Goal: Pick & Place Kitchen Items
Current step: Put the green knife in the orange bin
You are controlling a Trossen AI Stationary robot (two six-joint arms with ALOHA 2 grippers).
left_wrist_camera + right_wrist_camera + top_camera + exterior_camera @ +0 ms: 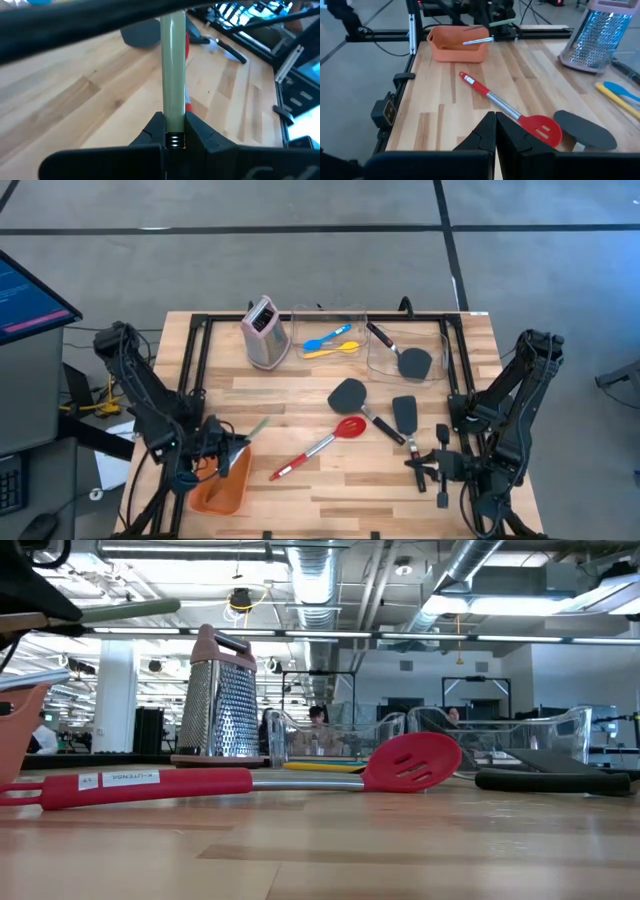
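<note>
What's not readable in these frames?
- Working end of the green-handled tool held by the left gripper: high view, arm covers it.
- Orange tray contents: high view, gripper overhead.
- Red spoon label text: low view, too small.

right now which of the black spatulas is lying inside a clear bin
The black spatula at the back right lies in the clear bin; the other two lie on the bare table.

Light: bright and even, coming from ceiling lamps (300, 635) in the upper part of the low view.
Shadows: soft and short on the table (300, 395).
Blur: near bar (75, 20) at the top of the left wrist view is out of focus.
</note>
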